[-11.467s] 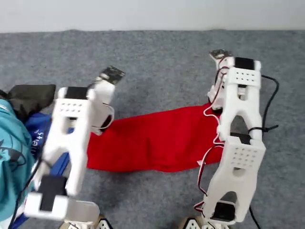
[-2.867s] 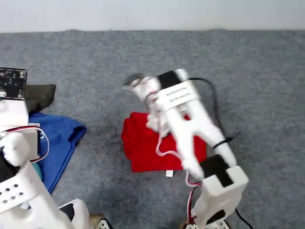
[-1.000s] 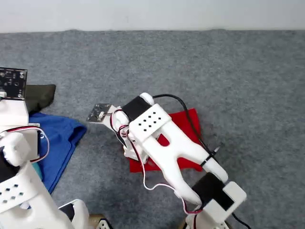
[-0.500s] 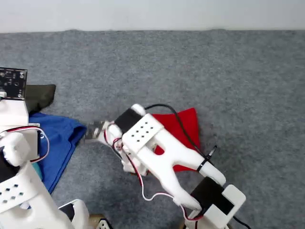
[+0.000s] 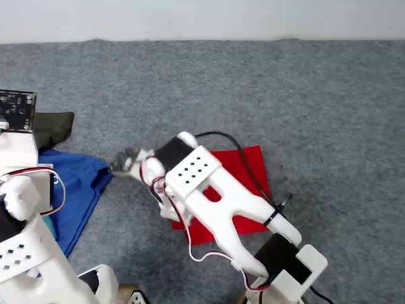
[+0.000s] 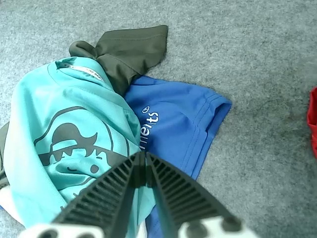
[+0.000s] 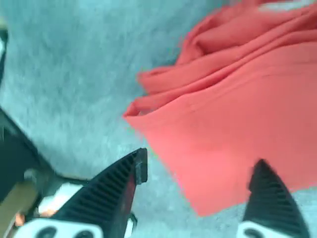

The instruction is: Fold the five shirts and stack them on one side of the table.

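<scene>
Red shirt (image 7: pixel 237 99) lies under the right hand (image 7: pixel 200 163), spread wide, seemingly empty.

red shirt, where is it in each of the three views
High view: red shirt at the centre of the grey table, partly under the right arm.
Left wrist view: red shirt is a sliver at the frame edge, beyond the blue shirt.
Right wrist view: red shirt close up, folded corner before the right gripper.
Shared landmark: the grey table.

Red shirt (image 7: pixel 237 99); blue shirt (image 6: pixel 173 119); teal shirt (image 6: pixel 49 109), dark cartoon print.
</scene>
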You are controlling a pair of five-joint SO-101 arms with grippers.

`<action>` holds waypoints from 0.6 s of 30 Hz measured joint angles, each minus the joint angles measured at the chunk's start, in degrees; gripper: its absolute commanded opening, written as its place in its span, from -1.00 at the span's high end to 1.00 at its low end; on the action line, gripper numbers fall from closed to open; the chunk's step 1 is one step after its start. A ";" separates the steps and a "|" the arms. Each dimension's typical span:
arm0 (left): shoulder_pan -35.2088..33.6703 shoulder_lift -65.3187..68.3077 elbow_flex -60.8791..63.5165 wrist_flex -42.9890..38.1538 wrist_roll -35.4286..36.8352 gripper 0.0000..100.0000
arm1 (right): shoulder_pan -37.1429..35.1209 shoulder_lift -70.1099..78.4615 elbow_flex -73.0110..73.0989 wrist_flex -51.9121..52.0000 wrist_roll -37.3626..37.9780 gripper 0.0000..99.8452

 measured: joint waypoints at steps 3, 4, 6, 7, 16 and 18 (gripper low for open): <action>0.00 0.00 0.00 0.00 0.00 0.97 | 3.52 0.26 -3.69 -1.14 -0.88 0.61; 0.00 0.00 0.00 0.00 0.00 0.97 | 5.27 0.97 -4.75 -2.64 -0.97 0.75; 0.00 0.00 0.00 0.00 0.00 0.97 | 8.88 3.25 -6.24 -5.80 -0.97 1.00; 0.00 0.00 0.00 0.00 0.00 0.97 | 10.64 4.66 -6.95 -7.47 -1.14 0.98; 0.00 0.00 2.11 0.00 0.00 0.97 | 15.30 23.03 -19.52 -14.07 -1.14 0.98; 0.00 0.00 2.11 0.00 0.00 0.97 | 15.38 27.87 -23.74 -14.33 -1.14 0.98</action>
